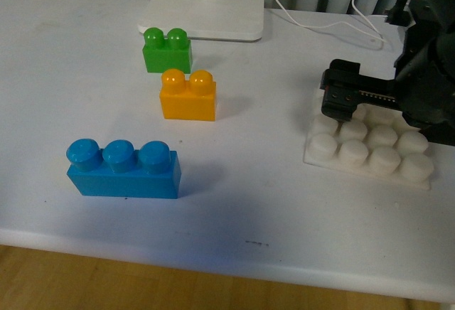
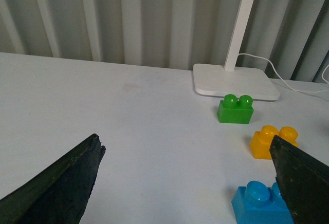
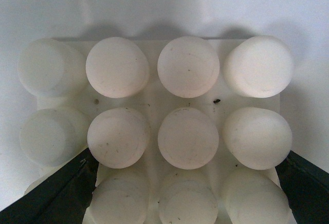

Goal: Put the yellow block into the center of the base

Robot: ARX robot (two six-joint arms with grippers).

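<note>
The yellow block point(image 1: 188, 97) stands studs up on the white table, left of the middle. The base point(image 1: 334, 164) lies flat at the right. My right gripper point(image 1: 341, 107) is open and hangs low over the base's far left part. In the right wrist view the base point(image 3: 153, 98) fills the picture, and the right gripper point(image 3: 187, 193) has its dark fingers point(image 3: 51, 198) spread on either side of the studs. My left gripper point(image 2: 185, 183) is open and empty above the table. The yellow block point(image 2: 267, 142) shows near its finger point(image 2: 300, 183). The left gripper is out of the front view.
A green two-stud brick point(image 1: 167, 49) stands just behind the yellow block. A blue three-stud brick point(image 1: 122, 169) lies nearer the front left. A white lamp foot point(image 1: 202, 13) with its cable sits at the back. The table's front edge runs along the bottom.
</note>
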